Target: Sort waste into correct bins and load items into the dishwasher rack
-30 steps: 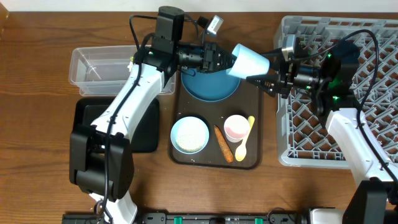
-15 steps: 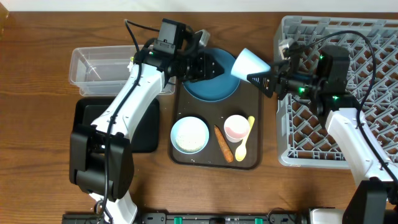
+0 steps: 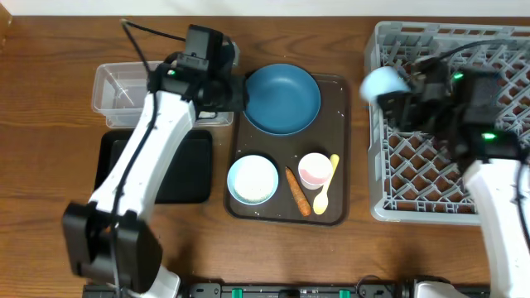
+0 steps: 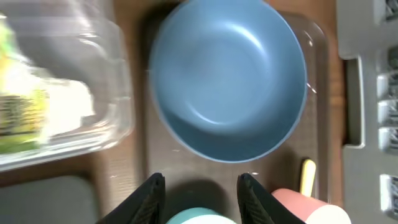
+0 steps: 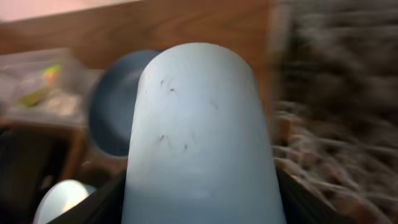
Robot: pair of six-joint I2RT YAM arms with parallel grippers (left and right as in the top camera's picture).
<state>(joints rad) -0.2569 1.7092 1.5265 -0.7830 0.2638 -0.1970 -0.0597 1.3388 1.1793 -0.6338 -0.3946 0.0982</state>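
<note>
Brown wooden worktop (image 3: 50,207), seen from above, is carrying everything listed below, left to right.

- Clear tub (image 3: 124,91): sitting at the far left. The left wrist view is showing a green-and-yellow wrapper (image 4: 18,109) and something white inside it, both blurred.
- Black tray (image 3: 186,174): lying just in front of the tub, partly under the left arm.
- Left claw (image 4: 202,196): a second ago it was closed on the light blue cup above the plate. It is now standing partly open with nothing between its jaws and is pulling back toward the tub.
- Brown serving tray (image 3: 339,211): holding the dark blue plate (image 3: 281,99) at the back. The white-inside bowl (image 3: 252,180), carrot piece (image 3: 296,190), pink-inside cup (image 3: 315,170) and pale yellow spoon (image 3: 325,186) are in front, none of them shifted.
- Light blue cup (image 3: 383,81): a second ago it was hanging between both claws over the plate. It is now travelling above the left edge of the rack.
- Right claw (image 5: 202,193): clasping the cup's near end as its only holder.
- Dishwasher rack (image 3: 497,41): standing at the far right, showing no dish where the arm is not covering it.

Judgement: the hand-over is looking complete. The cup is probably going in as the first racked item, and the left claw is free for the next piece.
</note>
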